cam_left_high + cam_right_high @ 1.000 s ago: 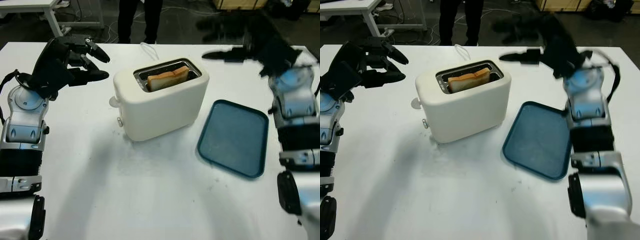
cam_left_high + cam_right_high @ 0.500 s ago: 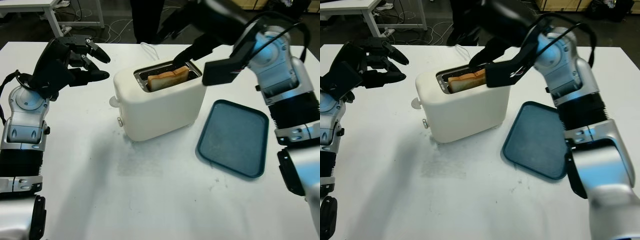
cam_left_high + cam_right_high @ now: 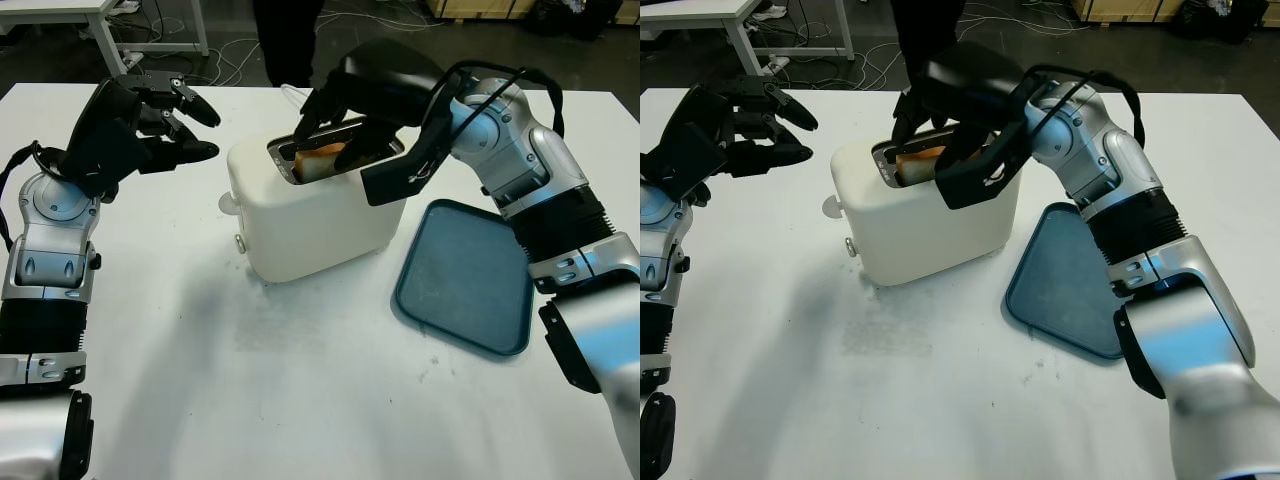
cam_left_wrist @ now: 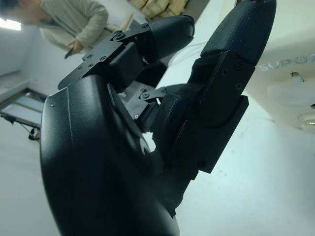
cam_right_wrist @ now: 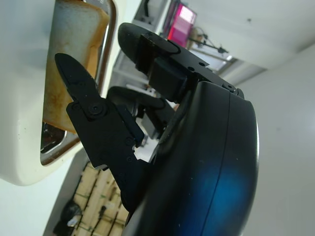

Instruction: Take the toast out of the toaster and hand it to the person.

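A cream toaster (image 3: 320, 215) stands mid-table with a slice of toast (image 3: 316, 161) upright in its slot. My right hand (image 3: 330, 140) is directly over the slot and open. Its thumb (image 5: 93, 118) lies against the near side of the toast (image 5: 74, 49), and the other fingers (image 5: 157, 54) reach past the far side without closing on it. My left hand (image 3: 165, 125) hangs open above the table, left of the toaster and apart from it. A person's dark legs (image 3: 290, 35) stand behind the far table edge.
A blue tray (image 3: 470, 275) lies flat to the right of the toaster, under my right forearm. The toaster's white cord (image 3: 296, 97) trails toward the far edge. Bare white tabletop (image 3: 300, 390) spreads in front. A person in a light top (image 4: 74, 19) appears in the left wrist view.
My right arm swung in from the far right, and its hand came down over the toaster slot and around the toast. The left hand, toaster and tray have not moved.
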Controlling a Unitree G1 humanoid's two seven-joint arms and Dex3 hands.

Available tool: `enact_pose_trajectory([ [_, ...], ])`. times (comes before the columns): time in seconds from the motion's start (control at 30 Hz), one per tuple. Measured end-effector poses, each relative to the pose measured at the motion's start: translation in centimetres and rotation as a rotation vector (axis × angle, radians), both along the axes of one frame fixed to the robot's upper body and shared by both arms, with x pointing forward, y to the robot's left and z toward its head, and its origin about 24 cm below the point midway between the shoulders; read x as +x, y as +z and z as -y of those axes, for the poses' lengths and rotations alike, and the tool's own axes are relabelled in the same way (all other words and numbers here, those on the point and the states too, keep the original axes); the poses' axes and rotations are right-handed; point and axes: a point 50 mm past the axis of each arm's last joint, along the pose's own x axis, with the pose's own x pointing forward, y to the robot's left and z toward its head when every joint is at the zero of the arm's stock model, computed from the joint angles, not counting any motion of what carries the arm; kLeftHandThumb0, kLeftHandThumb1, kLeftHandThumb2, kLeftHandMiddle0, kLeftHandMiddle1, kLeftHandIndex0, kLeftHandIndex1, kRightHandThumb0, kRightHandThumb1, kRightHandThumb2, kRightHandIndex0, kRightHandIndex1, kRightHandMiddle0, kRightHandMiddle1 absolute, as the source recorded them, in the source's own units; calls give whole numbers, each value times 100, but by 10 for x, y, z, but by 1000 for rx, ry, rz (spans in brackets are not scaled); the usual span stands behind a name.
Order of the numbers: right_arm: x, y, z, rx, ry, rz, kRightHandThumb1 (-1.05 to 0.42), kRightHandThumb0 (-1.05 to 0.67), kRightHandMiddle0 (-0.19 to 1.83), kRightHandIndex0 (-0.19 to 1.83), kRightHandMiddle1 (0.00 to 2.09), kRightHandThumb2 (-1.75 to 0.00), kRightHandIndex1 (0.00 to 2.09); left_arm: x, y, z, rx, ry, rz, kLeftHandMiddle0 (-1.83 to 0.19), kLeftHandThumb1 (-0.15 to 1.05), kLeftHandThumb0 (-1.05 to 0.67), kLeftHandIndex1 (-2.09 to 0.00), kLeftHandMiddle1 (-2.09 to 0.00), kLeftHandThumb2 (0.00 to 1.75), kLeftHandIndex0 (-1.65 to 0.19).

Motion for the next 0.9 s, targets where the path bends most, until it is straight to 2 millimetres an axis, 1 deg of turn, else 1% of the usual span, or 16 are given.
enact_pose_trajectory([
  [0.13,-1,-3,0,-6,6,-4,-63,-29,107,68,2,-1,81,0,0,0,1,-2,2,-89,79,-105,-89,-100,0,-83],
  [0.27,-1,-4,1,-8,9,-4,-64,-29,108,69,2,-1,80,0,0,0,1,-3,2,-91,79,-105,-87,-97,0,-85],
  [0.37,0,-4,1,-15,6,-4,-64,-30,109,72,2,-1,85,0,0,0,1,-3,2,-91,78,-105,-86,-97,0,-85],
  [0.43,0,-4,2,-34,-7,-16,-65,-32,107,71,1,-1,95,0,0,0,1,-3,2,-91,78,-105,-87,-97,0,-85],
  [0.5,0,-5,2,-55,-25,-35,-66,-33,106,69,0,0,99,0,0,0,1,-3,2,-91,78,-105,-87,-97,0,-85],
  [0.63,1,-7,0,-98,-55,-78,-64,-32,105,70,0,0,94,0,0,0,1,-2,1,-90,78,-105,-88,-98,0,-84],
  [0.7,2,-8,0,-111,-61,-89,-64,-33,106,73,1,0,96,0,0,0,1,-2,1,-90,78,-105,-88,-98,0,-84],
  [0.83,3,-8,0,-141,-77,-117,-65,-35,106,70,1,0,95,0,-1,0,1,-2,-1,-89,78,-105,-89,-99,0,-84],
  [0.9,4,-8,0,-161,-83,-130,-66,-37,105,74,0,-1,95,0,-2,0,1,-1,-3,-89,78,-105,-89,-100,0,-83],
])
